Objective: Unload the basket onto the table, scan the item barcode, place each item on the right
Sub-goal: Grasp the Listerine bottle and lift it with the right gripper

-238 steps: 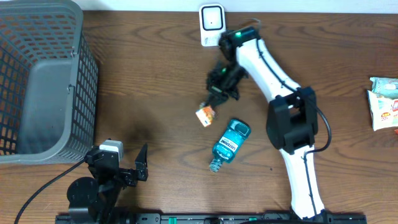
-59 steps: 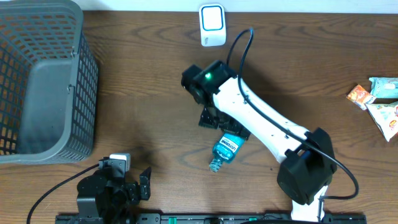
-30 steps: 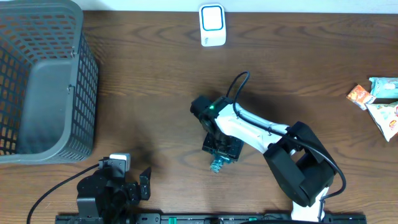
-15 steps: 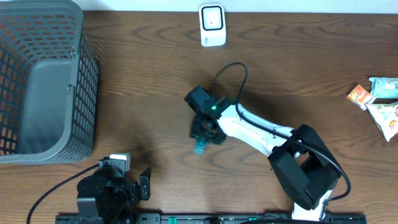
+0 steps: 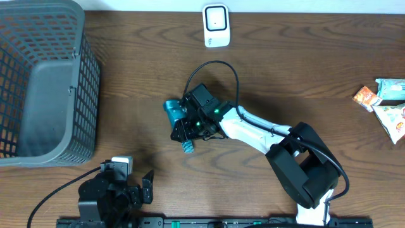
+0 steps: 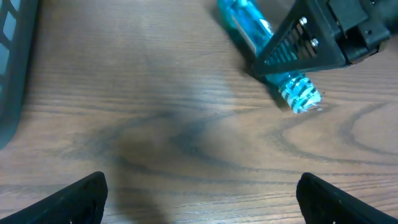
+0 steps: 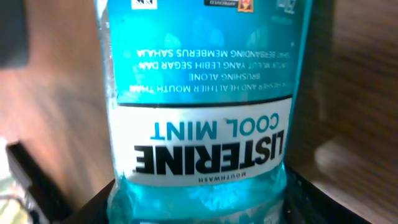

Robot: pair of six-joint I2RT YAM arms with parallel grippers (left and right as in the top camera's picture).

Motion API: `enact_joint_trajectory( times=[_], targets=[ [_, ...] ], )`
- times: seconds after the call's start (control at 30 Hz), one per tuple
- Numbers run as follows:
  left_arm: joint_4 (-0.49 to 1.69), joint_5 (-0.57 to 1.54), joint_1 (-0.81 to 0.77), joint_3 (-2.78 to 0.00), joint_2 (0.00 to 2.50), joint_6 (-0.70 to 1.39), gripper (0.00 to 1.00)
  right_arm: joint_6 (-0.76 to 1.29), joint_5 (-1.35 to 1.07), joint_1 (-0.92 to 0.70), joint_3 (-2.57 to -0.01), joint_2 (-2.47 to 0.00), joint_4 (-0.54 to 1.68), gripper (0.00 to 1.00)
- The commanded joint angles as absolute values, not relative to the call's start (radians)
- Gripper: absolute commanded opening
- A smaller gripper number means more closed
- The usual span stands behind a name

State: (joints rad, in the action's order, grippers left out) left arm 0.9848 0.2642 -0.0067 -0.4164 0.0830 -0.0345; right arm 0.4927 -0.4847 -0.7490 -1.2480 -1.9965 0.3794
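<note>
Teal bottle [image 5: 172, 106], clamped in the right hand [image 5: 186, 128] well short of the scanner [image 5: 216, 25], should approach with its barcode facing it.

Overhead was bright and even, only soft shadows on the table [image 5: 139, 76] — left wrist shot was sharp, and the bottle [image 7: 199, 93] close-up looked soft.
</note>
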Motion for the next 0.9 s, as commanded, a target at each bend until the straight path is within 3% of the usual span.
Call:
enact_joint_trajectory(
  times=[0.0,0.7,0.87],
  targets=[
    [0.986,0.277,-0.002,-0.426,0.08,-0.048,0.97,0.402,-0.599,-0.739,-1.246,-2.004,0.369,0.47],
    [0.986,0.277,-0.002,-0.426,0.08,-0.048,0.97,0.411,-0.657,-0.659,-1.245,-2.01,0.397,0.5],
    [0.985,0.277,-0.002,-0.426,0.08,-0.048,0.97,0.422,-0.657,-0.629,-1.245,-2.01,0.397,0.56]
  ],
)
